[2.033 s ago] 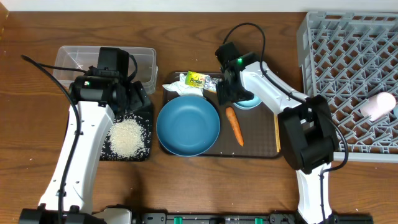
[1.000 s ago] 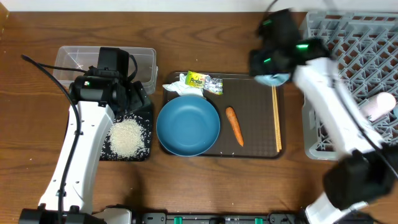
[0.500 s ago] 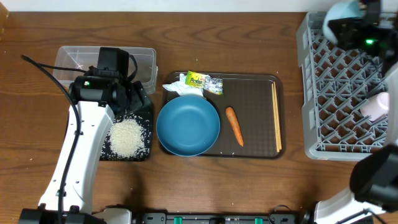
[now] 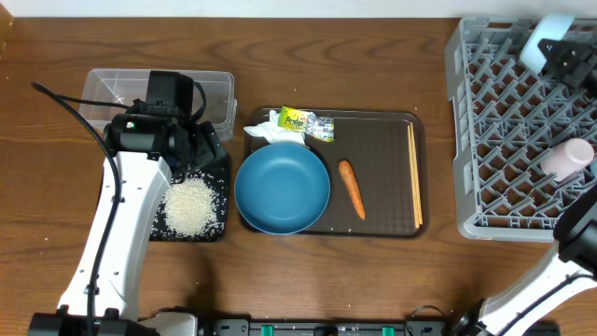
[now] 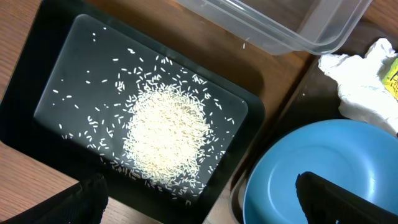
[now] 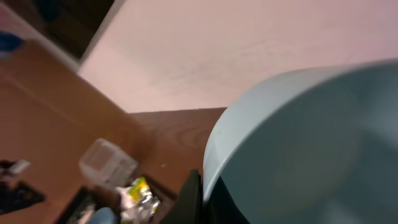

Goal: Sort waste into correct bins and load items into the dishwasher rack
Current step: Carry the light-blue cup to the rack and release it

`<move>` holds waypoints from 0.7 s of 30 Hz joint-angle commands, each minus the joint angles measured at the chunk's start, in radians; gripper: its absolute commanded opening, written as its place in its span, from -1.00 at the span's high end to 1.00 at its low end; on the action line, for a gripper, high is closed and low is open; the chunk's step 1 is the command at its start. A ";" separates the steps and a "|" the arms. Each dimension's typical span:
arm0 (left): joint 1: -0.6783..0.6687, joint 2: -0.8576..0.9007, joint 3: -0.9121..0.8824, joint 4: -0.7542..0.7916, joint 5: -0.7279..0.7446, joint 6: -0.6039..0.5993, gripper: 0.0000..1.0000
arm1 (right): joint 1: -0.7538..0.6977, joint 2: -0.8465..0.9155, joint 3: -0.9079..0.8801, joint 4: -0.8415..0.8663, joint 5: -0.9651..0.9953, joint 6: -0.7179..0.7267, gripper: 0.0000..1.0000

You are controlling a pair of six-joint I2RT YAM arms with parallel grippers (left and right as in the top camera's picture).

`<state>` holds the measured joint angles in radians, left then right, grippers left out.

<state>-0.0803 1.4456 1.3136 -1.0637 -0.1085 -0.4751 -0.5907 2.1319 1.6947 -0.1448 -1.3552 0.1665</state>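
Carried from the tray, the light-blue cup (image 4: 544, 37) hangs over the dishwasher rack's (image 4: 504, 121) far corner, its rim pinched tight in the right fingers (image 6: 190, 198). The left fingers (image 5: 87, 200) gape wide and empty, with the rice (image 5: 166, 140) lying below, between them. The snack wrapper's (image 4: 300, 121) print is unreadable.

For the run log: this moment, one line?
right end effector: shut on light-blue cup, over grey plastic lattice rack | left end effector: open, over white rice heap
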 commanded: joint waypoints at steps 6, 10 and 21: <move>0.003 -0.003 0.011 -0.002 -0.008 -0.009 -0.98 | -0.029 0.095 0.009 0.006 -0.149 0.076 0.98; 0.003 -0.003 0.011 -0.002 -0.008 -0.010 -0.98 | -0.028 0.126 0.009 0.032 -0.179 0.065 0.98; 0.003 -0.003 0.011 -0.002 -0.008 -0.010 -0.98 | -0.062 0.145 0.009 0.029 -0.175 0.073 0.95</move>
<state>-0.0803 1.4456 1.3136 -1.0637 -0.1081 -0.4751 -0.6296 2.2581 1.6947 -0.1143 -1.5059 0.2306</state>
